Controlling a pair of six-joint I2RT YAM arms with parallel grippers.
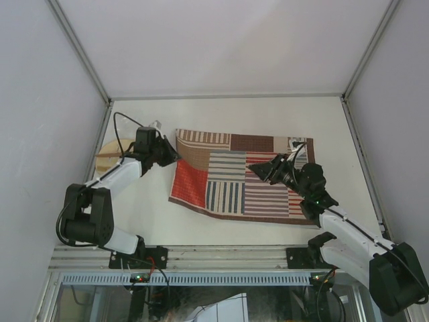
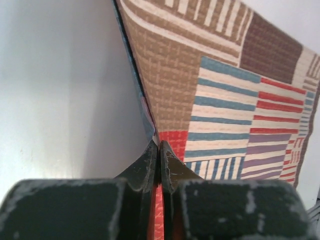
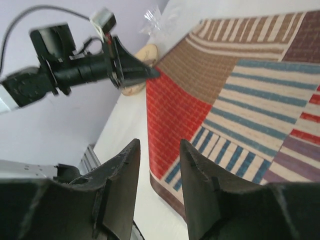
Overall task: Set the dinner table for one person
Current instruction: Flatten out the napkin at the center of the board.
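Worktop (image 1: 234, 114): white, rail-edged, filling the middle of the overhead view and carrying everything else.
Mat (image 1: 234, 181): striped patchwork, centre of frame, lying flat except along its left edge.
Left arm: elbow folded at lower left, forearm reaching up and right across a tan disc (image 1: 104, 157) to the mat's left edge.
Left end effector (image 1: 175, 158): pinched tight on the mat's left edge near its middle; the wrist view shows the cloth rising steeply from between the fingers (image 2: 145, 167).
Right arm: stretched from lower right up and left, wrist over the mat's right part, fingers pointing left.
Right end effector (image 1: 258, 169): jaws partly apart, holding nothing, above the mat.
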